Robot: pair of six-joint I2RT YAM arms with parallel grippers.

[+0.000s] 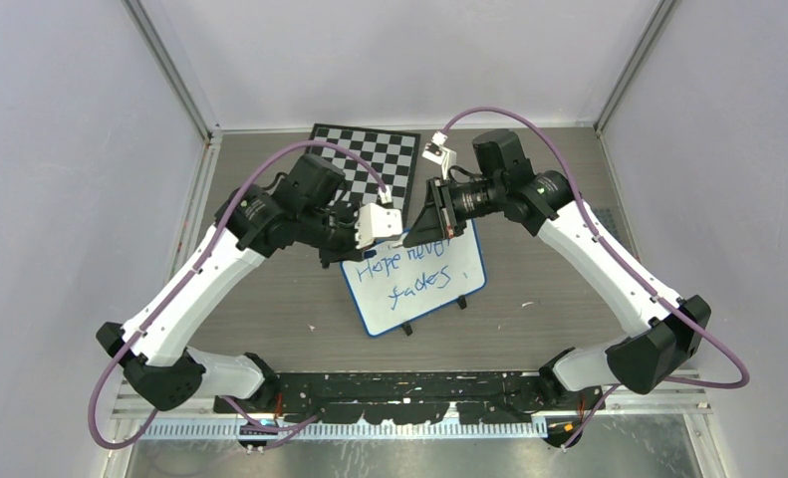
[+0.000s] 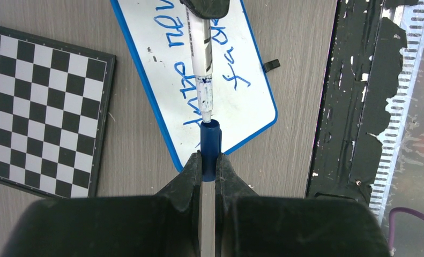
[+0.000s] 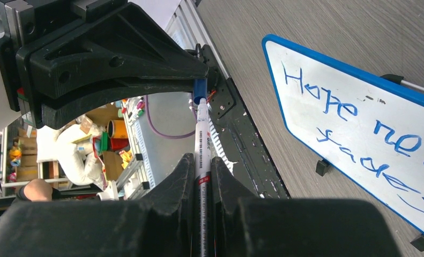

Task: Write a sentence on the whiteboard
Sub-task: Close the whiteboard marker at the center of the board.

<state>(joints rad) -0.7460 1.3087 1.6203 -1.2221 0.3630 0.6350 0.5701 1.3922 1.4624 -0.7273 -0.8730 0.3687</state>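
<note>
Grey table (image 1: 549, 299), whiteboard (image 1: 380, 311) with blue sentence (image 1: 414, 271), left hand (image 2: 209, 160) gripping cap (image 2: 210, 139), right hand (image 3: 201, 160) gripping marker (image 3: 202, 134), tip seemingly touching cap.

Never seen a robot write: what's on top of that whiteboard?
Blue handwriting, "Hope never fades", in two lines. Above the whiteboard the left tool holds a blue cap, the right tool a marker, tip at the cap's mouth. The tools hide part of its far edge.

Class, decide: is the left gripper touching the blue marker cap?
Touching. The left wrist view shows the blue marker cap clamped between the two fingers of the left gripper, each finger pressed against one side of it.
</note>
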